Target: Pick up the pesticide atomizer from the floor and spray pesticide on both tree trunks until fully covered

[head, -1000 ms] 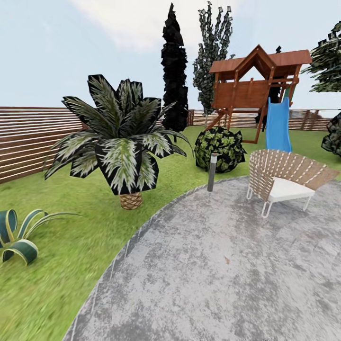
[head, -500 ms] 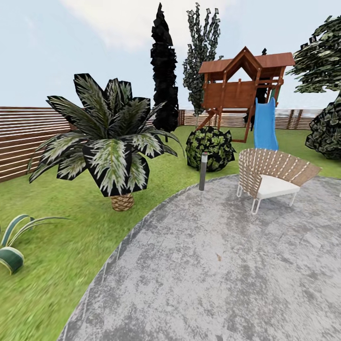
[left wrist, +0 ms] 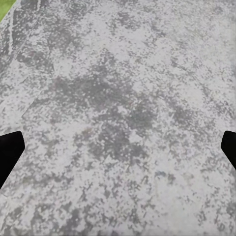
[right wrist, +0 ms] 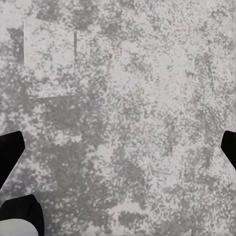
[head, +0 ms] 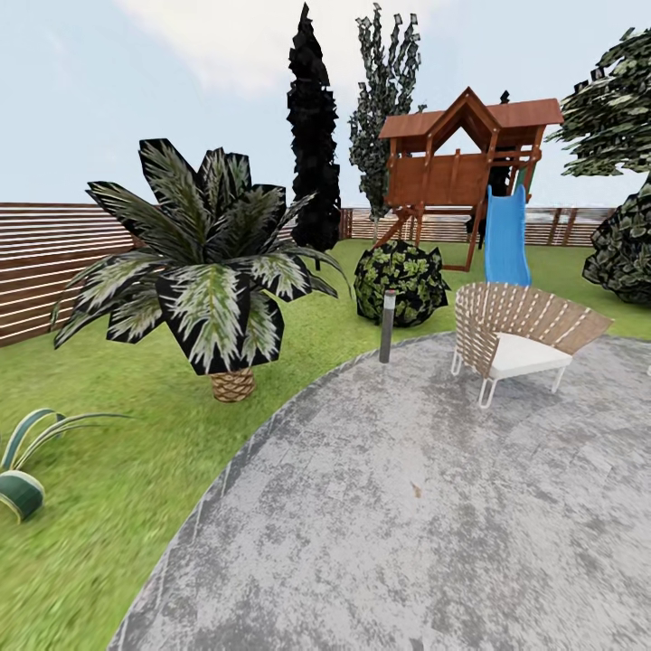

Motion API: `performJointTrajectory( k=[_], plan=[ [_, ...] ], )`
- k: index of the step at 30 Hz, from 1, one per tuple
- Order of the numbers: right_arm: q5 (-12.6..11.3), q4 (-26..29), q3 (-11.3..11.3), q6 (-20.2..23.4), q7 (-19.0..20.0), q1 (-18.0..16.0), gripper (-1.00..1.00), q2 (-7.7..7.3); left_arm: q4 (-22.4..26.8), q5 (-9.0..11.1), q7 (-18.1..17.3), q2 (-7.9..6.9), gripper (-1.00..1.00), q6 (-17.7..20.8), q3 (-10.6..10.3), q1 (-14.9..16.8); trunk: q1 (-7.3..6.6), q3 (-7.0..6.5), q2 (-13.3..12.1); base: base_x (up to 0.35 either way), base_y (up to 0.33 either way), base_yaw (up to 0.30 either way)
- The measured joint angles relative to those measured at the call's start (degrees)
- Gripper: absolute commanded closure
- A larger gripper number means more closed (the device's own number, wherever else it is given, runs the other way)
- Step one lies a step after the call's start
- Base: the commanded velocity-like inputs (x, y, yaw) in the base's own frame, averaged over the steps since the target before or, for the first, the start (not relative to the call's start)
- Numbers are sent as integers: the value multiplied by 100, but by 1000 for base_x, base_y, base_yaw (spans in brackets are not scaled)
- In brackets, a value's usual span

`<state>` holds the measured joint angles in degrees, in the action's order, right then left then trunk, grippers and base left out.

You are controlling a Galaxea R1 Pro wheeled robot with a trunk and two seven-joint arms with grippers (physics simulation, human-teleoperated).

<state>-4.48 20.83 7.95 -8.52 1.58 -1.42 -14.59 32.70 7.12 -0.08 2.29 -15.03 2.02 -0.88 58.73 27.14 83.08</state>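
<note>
The head view looks across a round grey mottled paved patio [head: 425,506] bordered by a green grass lawn [head: 108,506]. On the grass just off the patio's edge stands a low palm-like plant with dark green-and-white fronds and a woven brown base [head: 203,271]. A striped green curled-leaf plant [head: 27,466] sits low at the lawn's near left. A short grey bollard post [head: 388,326] stands at the patio rim, with a round dark leafy bush [head: 400,282] just behind it. On the patio rests a woven tan fan-backed chair with a white cushion and white legs [head: 515,339]. Farther back is a brown wooden playset with a pitched roof [head: 461,172] and a blue slide [head: 505,240]. Two dark narrow cone-shaped trees [head: 314,136] rise behind the lawn, and a brown horizontal-slat wooden fence [head: 41,262] bounds it.

The pesticide atomizer and the bare-trunked trees cannot be found in these views.

In the left wrist view the left pincer [left wrist: 118,152] hangs over the grey paving, its dark fingertips [left wrist: 10,152] wide apart at the frame's edges, released and holding nothing. In the right wrist view the right pincer [right wrist: 118,152] is likewise spread over the paving, released, with nothing between its fingertips [right wrist: 10,152]
</note>
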Motion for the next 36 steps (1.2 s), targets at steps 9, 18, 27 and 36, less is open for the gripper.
performJointTrajectory(
  k=[9, 18, 27, 36],
  plan=[
    [0, -8, -3, -1, 0, -4, -100, 0, -1, 0, 1, 0, -100, 0, 0, 0, 0, 2, 0, 0, 0, -209],
    [0, -9, -4, 4, 6, -3, -100, 0, -1, 0, 2, 0, -100, 4, 0, 0, 0, 3, 0, 0, 0, -298],
    [0, -15, -5, 8, 15, -4, -100, 25, 4, 0, 4, -7, -100, 6, 0, 0, 0, 3, 0, 0, 0, -300],
    [0, -31, -5, 8, 17, -4, -100, 101, 2, 0, 8, -67, -100, 9, 4, 0, 0, 3, 0, 0, 0, -300]
  ],
)
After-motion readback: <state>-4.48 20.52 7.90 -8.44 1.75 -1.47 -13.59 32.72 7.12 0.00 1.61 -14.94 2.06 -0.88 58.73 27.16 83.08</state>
